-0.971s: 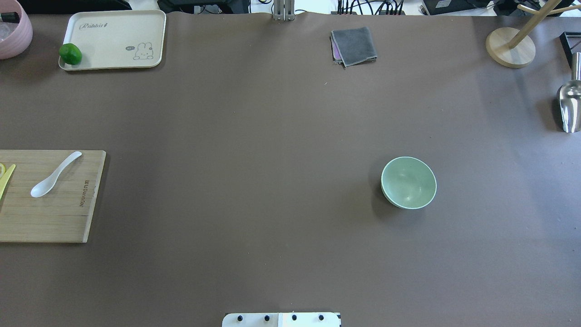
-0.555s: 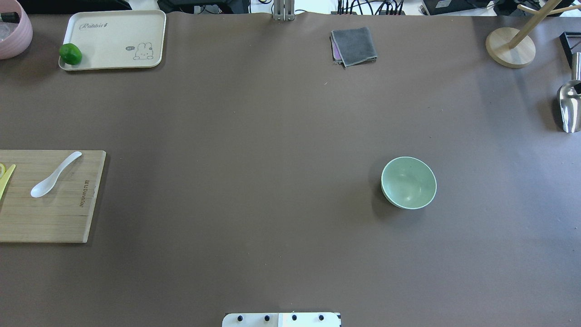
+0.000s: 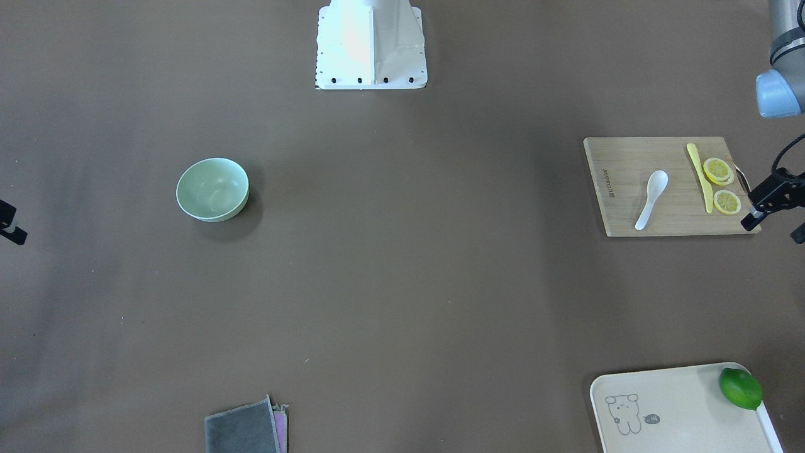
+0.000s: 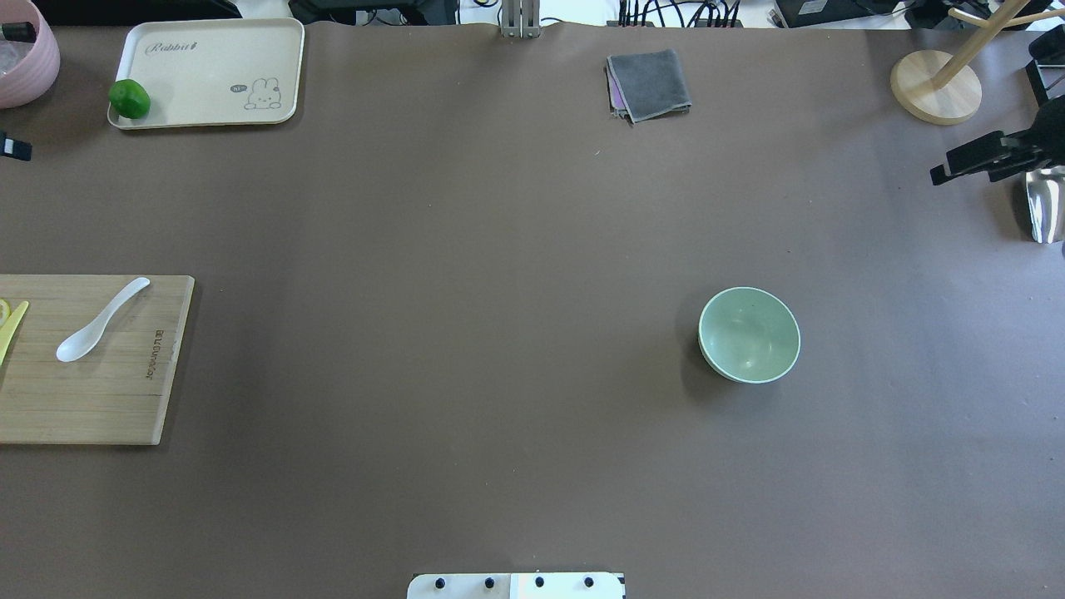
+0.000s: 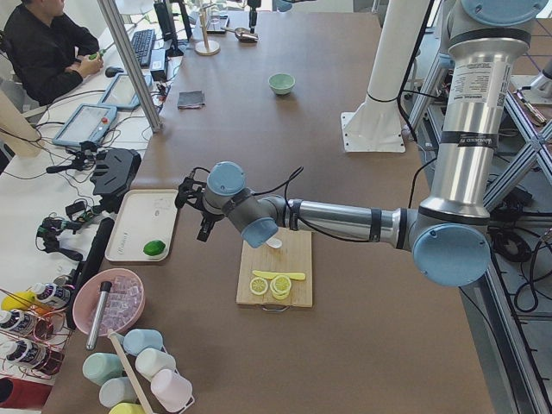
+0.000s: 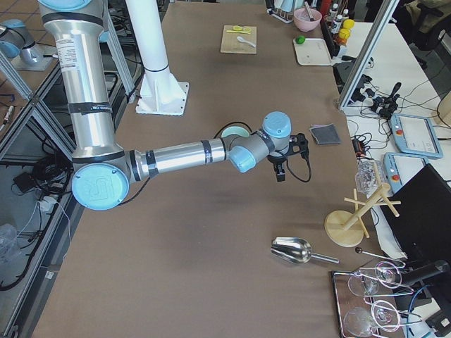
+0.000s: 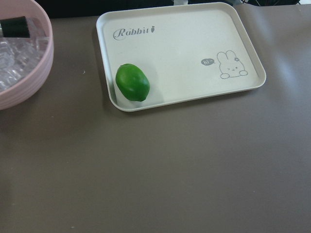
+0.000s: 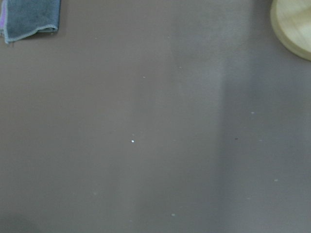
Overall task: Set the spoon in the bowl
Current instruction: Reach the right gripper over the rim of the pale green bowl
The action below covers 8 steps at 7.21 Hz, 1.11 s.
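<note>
The white spoon (image 4: 100, 321) lies on a wooden cutting board (image 4: 100, 391) at the table's left edge, scoop toward me; it also shows in the front view (image 3: 651, 199). The mint-green bowl (image 4: 749, 334) stands empty on the right half of the table, far from the spoon. My left gripper (image 3: 773, 229) hovers just beyond the board's outer edge, fingers apart and empty. My right gripper (image 4: 957, 166) hangs at the far right edge, well behind the bowl, fingers apart in the right side view (image 6: 287, 156) and empty.
A yellow knife (image 3: 699, 176) and lemon slices (image 3: 718, 170) lie on the board beside the spoon. A cream tray (image 4: 208, 50) with a lime (image 4: 129, 98), a pink bowl (image 4: 25, 58), a grey cloth (image 4: 649, 83), a wooden stand (image 4: 936, 87) and a metal scoop (image 4: 1044, 208) line the far edge.
Both grippers have come into the overhead view's edges: the left at the far left, the right at the far right over the metal scoop. Spoon and bowl have not moved.
</note>
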{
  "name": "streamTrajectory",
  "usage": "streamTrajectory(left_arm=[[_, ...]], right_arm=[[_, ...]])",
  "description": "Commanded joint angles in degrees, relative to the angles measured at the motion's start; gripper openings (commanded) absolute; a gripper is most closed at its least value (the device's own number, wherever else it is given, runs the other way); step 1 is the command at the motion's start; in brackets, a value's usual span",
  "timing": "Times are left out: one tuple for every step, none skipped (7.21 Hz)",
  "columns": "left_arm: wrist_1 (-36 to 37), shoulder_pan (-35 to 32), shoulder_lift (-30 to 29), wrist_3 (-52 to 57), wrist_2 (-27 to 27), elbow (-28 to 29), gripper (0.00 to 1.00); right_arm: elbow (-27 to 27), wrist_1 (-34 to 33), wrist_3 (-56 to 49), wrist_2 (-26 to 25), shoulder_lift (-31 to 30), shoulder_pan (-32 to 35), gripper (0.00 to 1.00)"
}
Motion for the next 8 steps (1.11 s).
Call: streamTrajectory(left_arm=[[-1.9,1.8,-0.5,-1.5,1.3,-0.1,0.98],[-4.1,1.9,-0.2,-2.2,1.3,0.0,0.98],[-4.3,2.0,-0.2,-2.1,1.3,0.2,0.98],[-4.3,2.0,-0.3,-2.1,1.3,0.0,0.98],[-4.3,2.0,-0.3,-2.1,1.1,0.0,0.98],[-4.3,2.0,-0.2,-2.0,1.1,0.0,0.98],[-4.3,2.0,-0.3,-2.0,1.1,0.0,0.98],[-4.3,2.0,-0.3,-2.0,1.3,0.2,0.98]], right_arm=[[4.1,5.1,15.3,-6.3,-0.4,-7.6,1.00],[5.3,5.2,15.8,-8.1,-0.6,-10.9,1.00],[7.1,5.2,16.1,-9.4,-1.2,-14.7,1.00],[8.4,5.2,16.3,-12.2,-1.8,-19.0,1.00],[9.0,5.2,16.5,-12.8,-1.8,-22.1,1.00],[9.0,5.2,16.5,-14.4,-2.2,-25.3,1.00],[9.0,5.2,16.5,-15.6,-3.3,-27.3,1.00],[8.9,5.2,16.5,-18.3,-4.8,-29.8,0.99]])
